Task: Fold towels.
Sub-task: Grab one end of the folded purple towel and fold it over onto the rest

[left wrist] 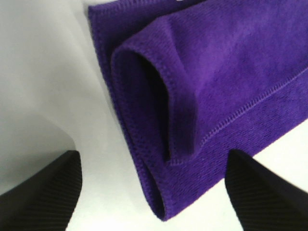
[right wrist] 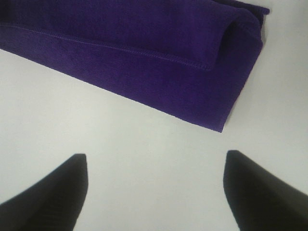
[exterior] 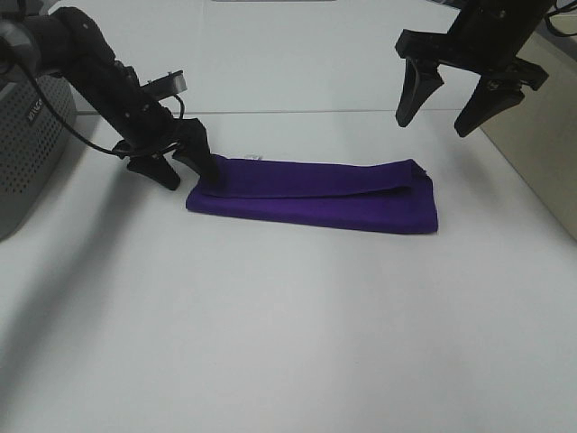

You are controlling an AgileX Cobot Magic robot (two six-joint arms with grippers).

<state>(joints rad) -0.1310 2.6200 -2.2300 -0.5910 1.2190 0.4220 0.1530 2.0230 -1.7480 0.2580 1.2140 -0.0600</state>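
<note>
At the far left a grey perforated case (exterior: 27, 153) is standing at the edge of the table (exterior: 270, 352), well clear of the work. Just beside it I am holding the left gripper (exterior: 178, 170) low at the left short end of the towel (exterior: 315, 194). Its fingers (left wrist: 43, 192) are spread wide, so the cloth's end is lying between them. One tip appears to be touching the corner, and the other is sitting apart over bare table. I judge it is placed there because the next fold has to start from that end. The left wrist view is showing the upper layer curling open into a loop instead of lying flat, so both layers will need catching together.

The towel itself is lying near the middle of the table as a long narrow strip, folded lengthwise. A hemmed edge is running along its top face, and a small white tag (exterior: 253, 158) is peeking out from the far edge near the left end.

Going right, the right gripper (exterior: 433, 126) is hovering high above the strip's right end, well apart from the cloth. Its fingers (right wrist: 48, 197) are parted and gripping nothing. I am reading that as a waiting posture, either out of the way or ready to drop onto that end. A beige box (exterior: 541, 153) is sitting at the far right.
</note>
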